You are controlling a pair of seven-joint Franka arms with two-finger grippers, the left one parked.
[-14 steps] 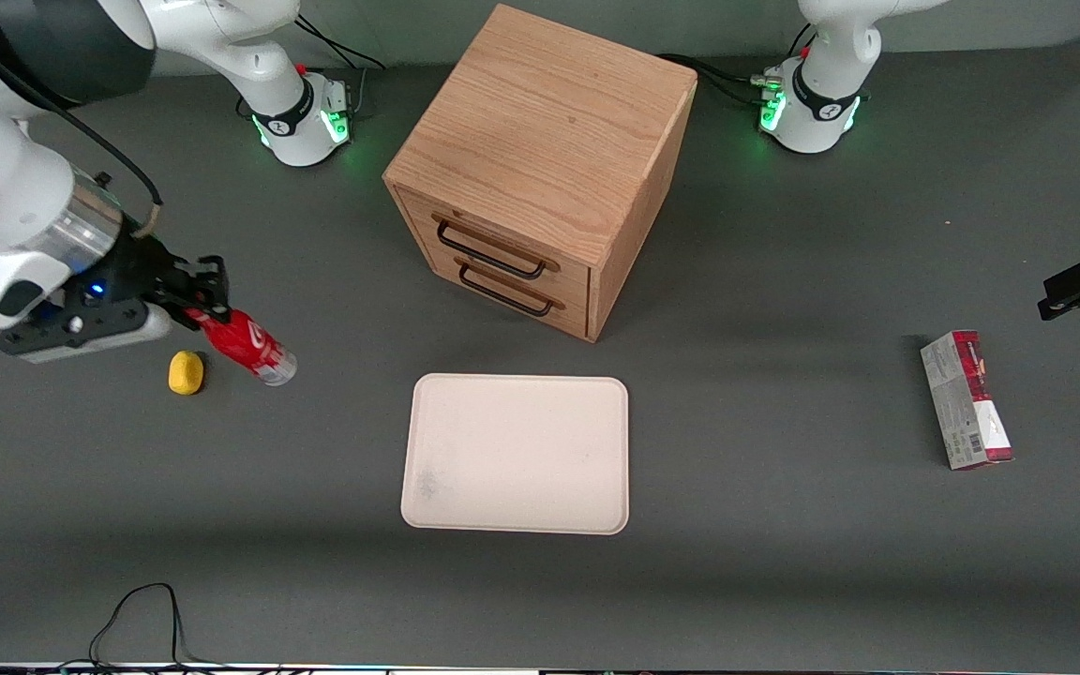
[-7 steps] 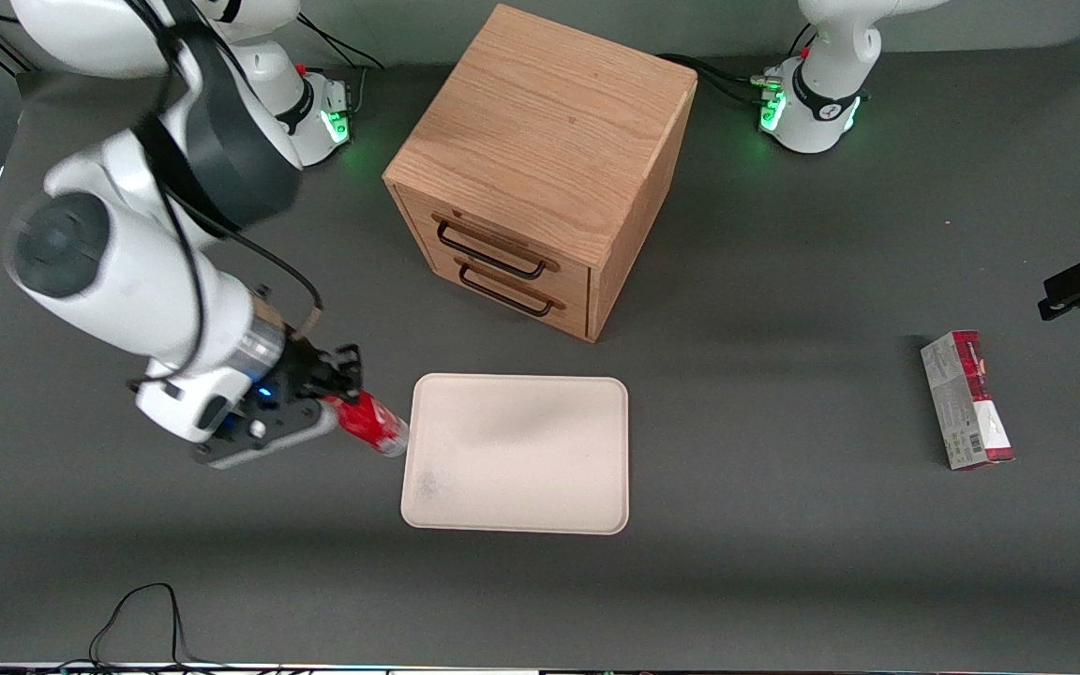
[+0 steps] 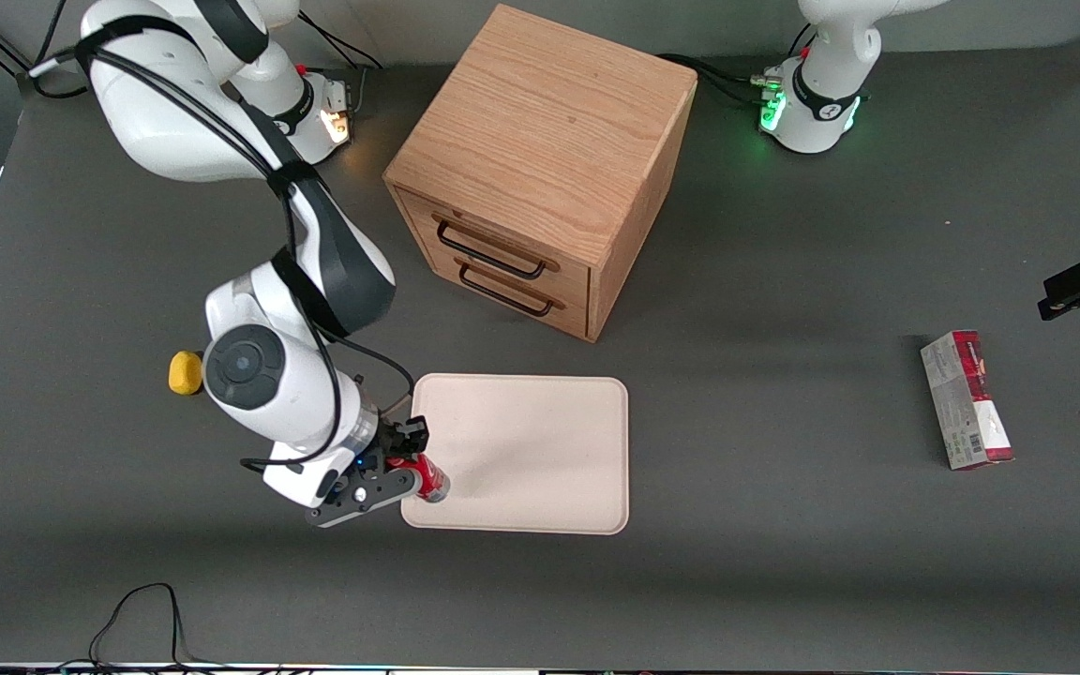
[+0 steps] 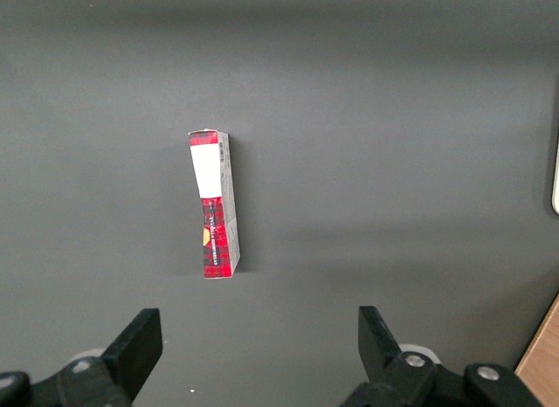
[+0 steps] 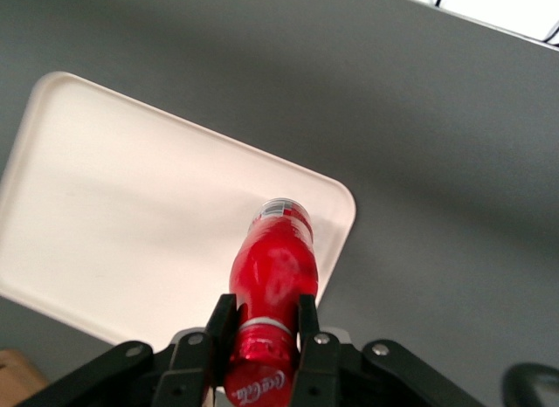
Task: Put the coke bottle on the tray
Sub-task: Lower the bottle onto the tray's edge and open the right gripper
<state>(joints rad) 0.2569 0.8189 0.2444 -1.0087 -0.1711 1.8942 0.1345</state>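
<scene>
My right gripper [image 3: 406, 457] is shut on the neck of the small red coke bottle [image 3: 423, 475]. It holds the bottle tilted, base outward, above the corner of the cream tray [image 3: 540, 450] nearest the front camera at the working arm's end. In the right wrist view the black fingers [image 5: 220, 327] clamp the bottle [image 5: 272, 272] just under its red cap, and the bottle's clear base hangs over the tray's rounded corner [image 5: 131, 215]. I cannot tell whether the bottle touches the tray.
A wooden two-drawer cabinet [image 3: 540, 169] stands farther from the front camera than the tray. A yellow lemon-like object [image 3: 185, 372] lies toward the working arm's end. A red-and-grey carton [image 3: 967, 398] lies toward the parked arm's end, also in the left wrist view [image 4: 214, 204].
My gripper has carried the bottle from beside the yellow object toward the tray and nearer the front camera; it is now over the tray's near corner. The yellow object shows again.
</scene>
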